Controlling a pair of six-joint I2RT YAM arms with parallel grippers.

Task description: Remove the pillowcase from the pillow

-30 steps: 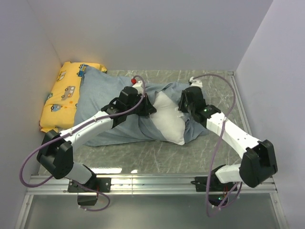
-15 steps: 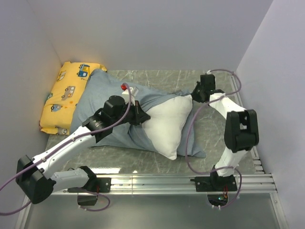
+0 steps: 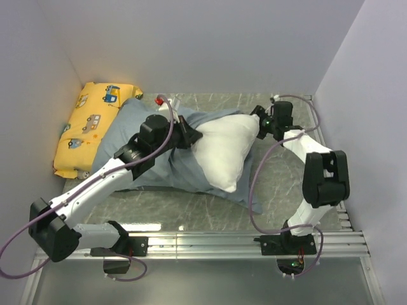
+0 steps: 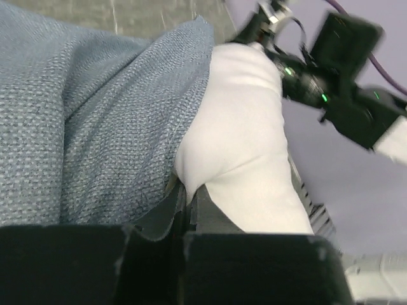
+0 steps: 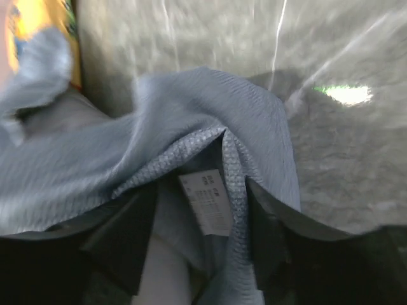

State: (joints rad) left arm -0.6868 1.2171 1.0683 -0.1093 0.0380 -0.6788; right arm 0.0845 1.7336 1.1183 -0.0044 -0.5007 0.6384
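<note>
The white pillow (image 3: 222,152) lies mid-table, its right half bare, its left half inside the blue-grey pillowcase (image 3: 127,121). My left gripper (image 3: 191,136) is shut on the pillowcase's open edge where it meets the pillow. In the left wrist view its jaws (image 4: 186,197) are pressed together between the pillowcase (image 4: 95,114) and the pillow (image 4: 248,127). My right gripper (image 3: 259,121) is open at the pillow's far right corner. In the right wrist view (image 5: 200,190) pillowcase fabric (image 5: 191,108), a white label (image 5: 206,202) and white pillow (image 5: 156,273) sit between its fingers.
A yellow cartoon-car cushion (image 3: 86,133) lies against the left wall, partly under the pillowcase, and shows in the right wrist view (image 5: 25,19). White walls close in the back and both sides. A metal rail (image 3: 210,241) runs along the near edge.
The left gripper has pulled the pillowcase back and left, baring more white pillow. The right gripper went from mid-table to the far right corner.
</note>
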